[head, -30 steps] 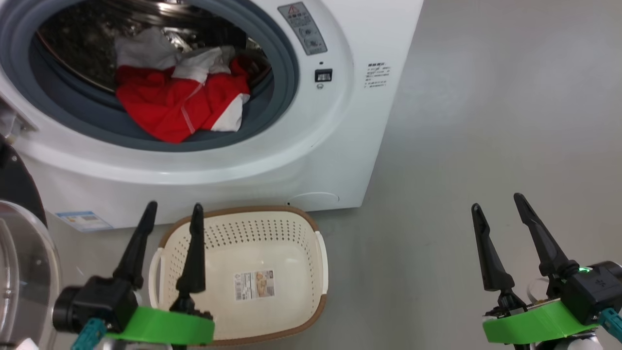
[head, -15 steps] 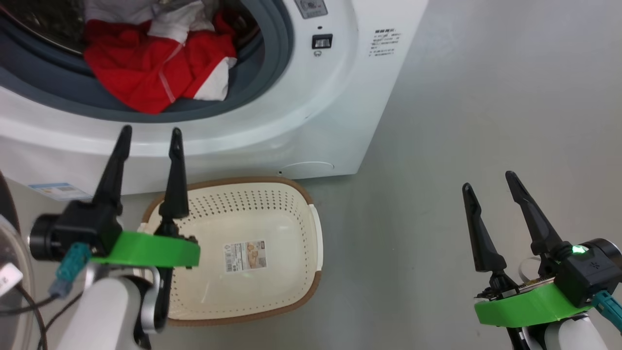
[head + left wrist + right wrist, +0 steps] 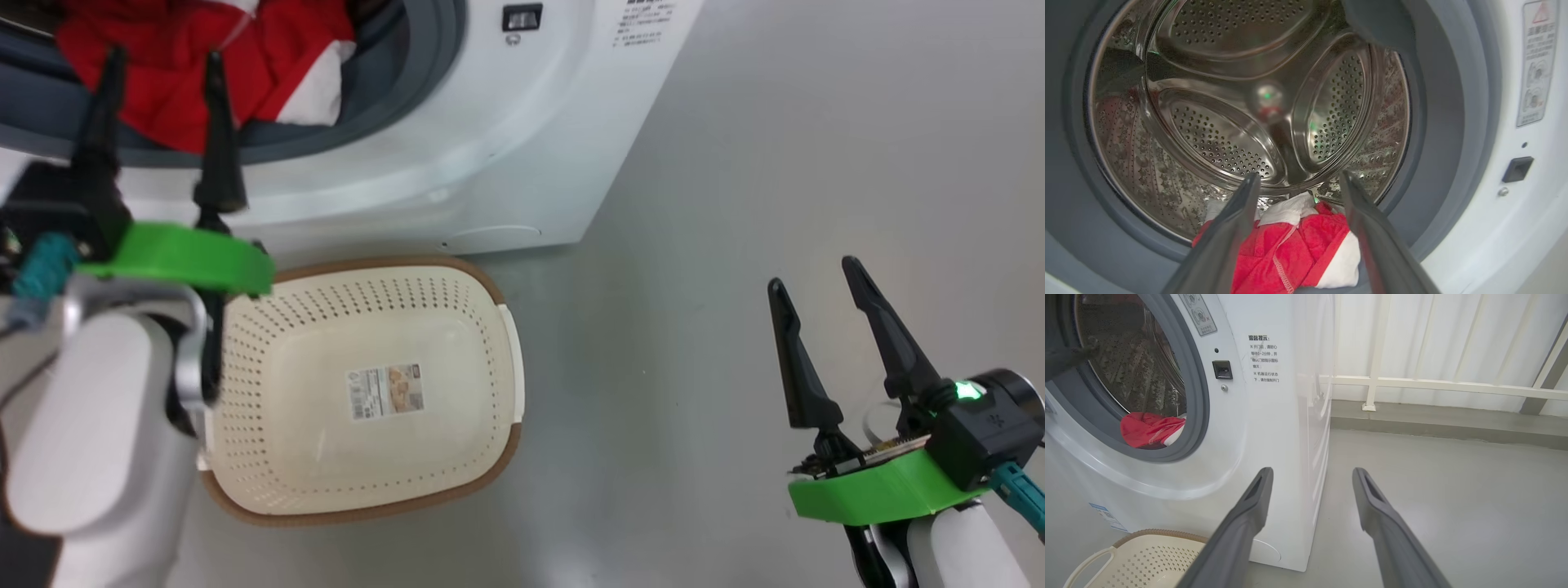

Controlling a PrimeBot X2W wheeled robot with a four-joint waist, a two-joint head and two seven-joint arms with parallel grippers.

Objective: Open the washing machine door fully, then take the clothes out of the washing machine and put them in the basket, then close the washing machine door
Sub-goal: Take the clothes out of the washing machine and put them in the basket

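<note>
A smooth grey floor (image 3: 1453, 498) is being lit evenly by soft, diffuse light. Its far side is being bounded by a low raised grey kerb (image 3: 1453, 422). A white horizontal rail (image 3: 1433, 384) is being carried by a white post (image 3: 1376, 355) standing on that kerb, and both are being backed by pale ribbed panelling (image 3: 1453, 330).

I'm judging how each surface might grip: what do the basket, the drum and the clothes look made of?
The basket: matte cream plastic by its look, with moulded holes and a brown woven-look rim.
The drum: shiny perforated metal, likely steel, showing mirror-like reflections.
The clothes: soft red and white fabric, creased, with a stitched seam.
</note>
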